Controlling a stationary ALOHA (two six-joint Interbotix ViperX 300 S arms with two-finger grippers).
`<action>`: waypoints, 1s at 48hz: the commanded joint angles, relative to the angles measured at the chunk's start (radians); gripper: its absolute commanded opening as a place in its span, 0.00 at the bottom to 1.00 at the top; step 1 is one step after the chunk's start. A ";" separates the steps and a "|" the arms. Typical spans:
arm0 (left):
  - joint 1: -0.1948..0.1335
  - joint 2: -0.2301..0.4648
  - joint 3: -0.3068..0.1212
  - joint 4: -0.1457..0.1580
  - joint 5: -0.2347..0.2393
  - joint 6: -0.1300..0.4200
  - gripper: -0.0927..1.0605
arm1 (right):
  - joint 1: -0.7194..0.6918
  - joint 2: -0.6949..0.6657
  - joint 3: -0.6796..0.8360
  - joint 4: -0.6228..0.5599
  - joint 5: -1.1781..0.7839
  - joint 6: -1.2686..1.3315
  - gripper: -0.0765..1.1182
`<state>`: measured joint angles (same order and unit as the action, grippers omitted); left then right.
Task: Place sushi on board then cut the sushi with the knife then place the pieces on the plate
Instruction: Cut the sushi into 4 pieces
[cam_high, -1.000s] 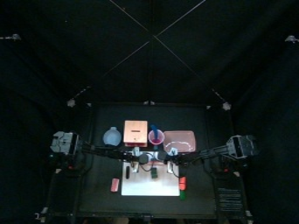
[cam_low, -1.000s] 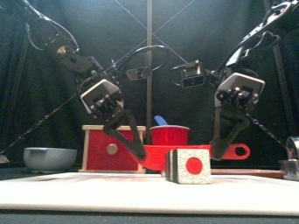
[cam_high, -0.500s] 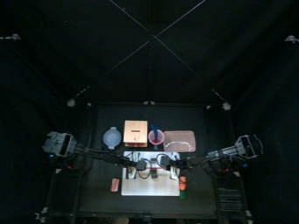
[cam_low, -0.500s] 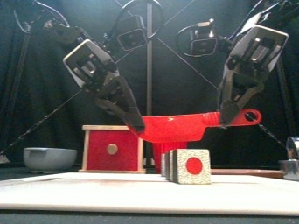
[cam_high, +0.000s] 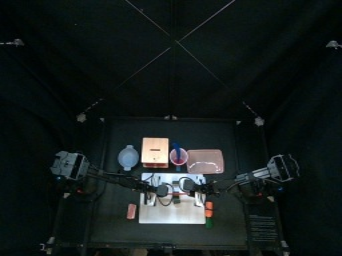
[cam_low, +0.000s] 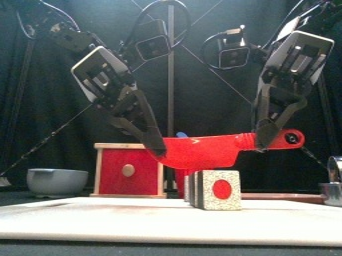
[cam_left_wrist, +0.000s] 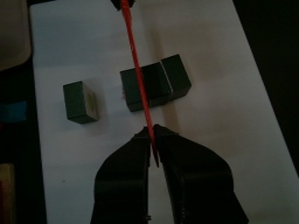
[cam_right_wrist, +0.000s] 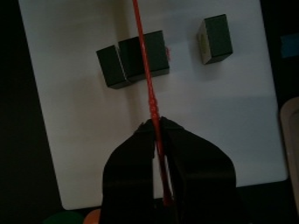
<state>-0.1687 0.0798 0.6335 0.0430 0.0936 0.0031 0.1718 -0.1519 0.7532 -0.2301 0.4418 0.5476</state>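
- Cutting step: our left fingers (cam_low: 138, 125) and right fingers (cam_low: 279, 112) pinch the red knife (cam_low: 207, 148) by its ends, mid-frame above the sushi (cam_low: 215, 188).
- Next, we likely press straight down.

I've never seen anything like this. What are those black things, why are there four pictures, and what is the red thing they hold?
It is a robot with two black arms, each ending in a two-fingered claw. One picture looks down from high above, one looks level from the front, and two come from cameras on the wrists, each showing its own claw. The left claw and the right claw are both shut on one red toy knife, one at each end, holding it over the dark green toy sushi on a white cutting board. One sushi block lies apart from the others. Behind stand a wooden box, a blue-grey bowl and a pink tray.
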 joint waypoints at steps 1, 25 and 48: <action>-0.018 -0.003 -0.009 -0.002 0.005 0.000 0.52 | -0.003 -0.012 0.000 0.005 0.003 0.006 0.40; -0.018 0.028 -0.003 -0.029 0.006 0.000 0.52 | -0.003 0.032 0.000 0.017 -0.003 0.005 0.40; -0.009 0.092 -0.011 -0.048 0.006 0.003 0.52 | -0.008 0.124 -0.002 0.034 -0.026 0.005 0.40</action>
<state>-0.1687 0.1810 0.6259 -0.0046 0.0920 0.0046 0.1718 -0.0107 0.7486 -0.1979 0.4065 0.5476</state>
